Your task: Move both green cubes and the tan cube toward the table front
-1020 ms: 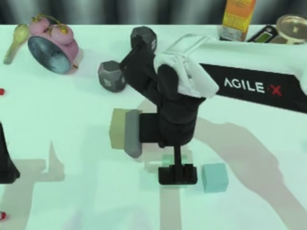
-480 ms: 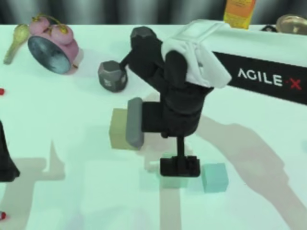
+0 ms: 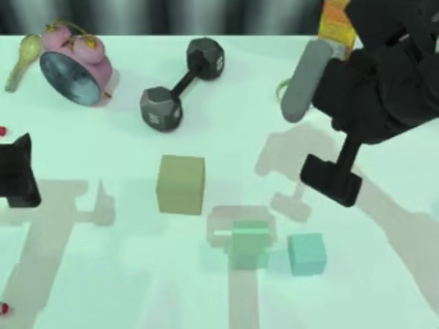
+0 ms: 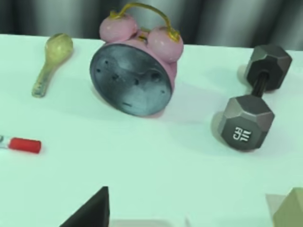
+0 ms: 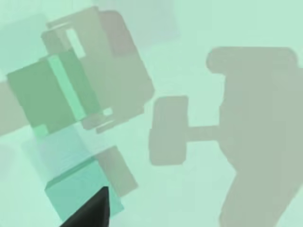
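Observation:
The tan cube (image 3: 180,184) rests on the table (image 3: 103,274) near the middle. The mint green cube (image 3: 248,244) lies nearer the front, and the teal green cube (image 3: 306,253) stands just to its right, a small gap between them. My right gripper (image 3: 330,179) hangs open and empty above the table, back and right of both green cubes. Its wrist view looks down on the mint cube (image 5: 47,92) and the teal cube (image 5: 78,189), with one dark fingertip (image 5: 92,210) over the teal one. My left gripper (image 3: 17,171) sits open at the left edge, well left of the tan cube (image 4: 291,210).
At the back stand a pink alarm clock (image 3: 70,63), a pale spoon (image 3: 24,56), a black dumbbell (image 3: 182,83) and an orange carton (image 3: 337,19). A red-capped item (image 4: 21,144) lies at the far left. Bare tabletop lies along the front left.
My right gripper let go of the mint cube, rose and swung back to the right, uncovering the tan cube. The left gripper moved a little farther onto the table.

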`<state>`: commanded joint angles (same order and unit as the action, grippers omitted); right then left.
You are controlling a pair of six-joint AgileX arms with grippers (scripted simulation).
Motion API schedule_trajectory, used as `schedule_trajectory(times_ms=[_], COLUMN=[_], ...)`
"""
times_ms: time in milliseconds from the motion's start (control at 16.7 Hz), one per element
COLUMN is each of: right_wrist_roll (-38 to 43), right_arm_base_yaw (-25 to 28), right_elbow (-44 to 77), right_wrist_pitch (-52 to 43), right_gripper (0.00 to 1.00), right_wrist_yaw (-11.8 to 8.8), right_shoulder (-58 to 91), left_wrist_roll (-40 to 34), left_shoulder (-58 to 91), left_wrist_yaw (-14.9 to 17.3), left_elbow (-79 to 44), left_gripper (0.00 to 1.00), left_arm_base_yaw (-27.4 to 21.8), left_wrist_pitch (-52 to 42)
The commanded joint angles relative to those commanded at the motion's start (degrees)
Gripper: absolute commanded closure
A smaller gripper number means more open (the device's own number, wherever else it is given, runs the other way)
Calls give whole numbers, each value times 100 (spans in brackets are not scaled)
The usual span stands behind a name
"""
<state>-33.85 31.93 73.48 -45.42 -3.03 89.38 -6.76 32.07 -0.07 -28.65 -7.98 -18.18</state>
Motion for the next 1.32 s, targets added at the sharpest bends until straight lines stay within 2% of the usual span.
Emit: schedule_trajectory(times_ms=[360, 720, 1020, 1320], right_wrist_roll=[1335, 2558, 3225, 3385], right_arm_base_yaw=[-1411, -2513, -3026, -3135], right_elbow=[-2990, -5677, -7043, -7348], right_wrist_pitch=[1853, 3444, 4336, 4542], right_gripper=[0, 0, 0, 0], right_wrist_yaw=[-68, 84, 253, 303], right_shoulder=[-3809, -6892, -8572, -8938], left_wrist_roll=[-674, -1293, -1623, -1700], left_shoulder=[3808, 7334, 9164, 9554], left_wrist_yaw=[43, 62, 39, 25], left_elbow=[-3009, -5839, -7360, -7709], left_gripper=[0, 0, 0, 0], left_arm_base_yaw=[-867, -1642, -2041, -2130], left_wrist_pitch=[-2067, -3909, -4808, -4995])
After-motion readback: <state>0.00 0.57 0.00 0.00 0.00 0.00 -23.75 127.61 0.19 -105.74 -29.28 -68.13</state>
